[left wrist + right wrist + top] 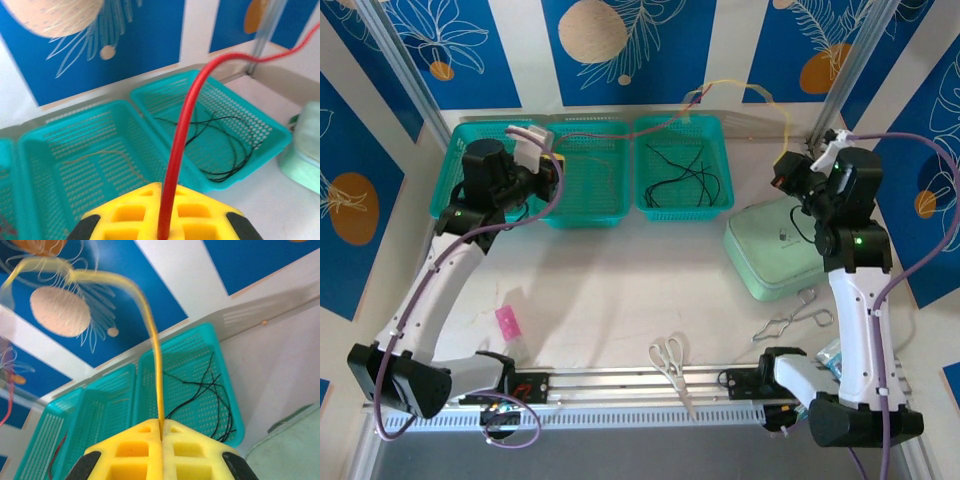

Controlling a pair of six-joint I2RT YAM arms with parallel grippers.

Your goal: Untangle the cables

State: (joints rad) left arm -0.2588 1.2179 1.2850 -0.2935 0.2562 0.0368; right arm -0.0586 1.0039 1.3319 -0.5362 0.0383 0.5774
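My left gripper (pixel 165 222) is shut on a red cable (pixel 187 115) that rises out of its yellow jaws and arcs off to the right. My right gripper (pixel 161 429) is shut on a yellow cable (pixel 156 365) that climbs up and to the left. From above, the red cable (pixel 610 127) and the yellow cable (pixel 745 85) meet above the back edge of the baskets, strung between the left gripper (pixel 552 175) and the right gripper (pixel 782 172). Black cables (pixel 685 170) lie loose in the right basket (pixel 685 213). A tan cable (pixel 100 152) lies in the middle basket.
Three teal baskets stand side by side at the back. A mint-green box (pixel 770 255) sits under the right arm. Scissors (pixel 670 360), a pink item (pixel 508 322) and metal forceps (pixel 798 318) lie toward the near edge.
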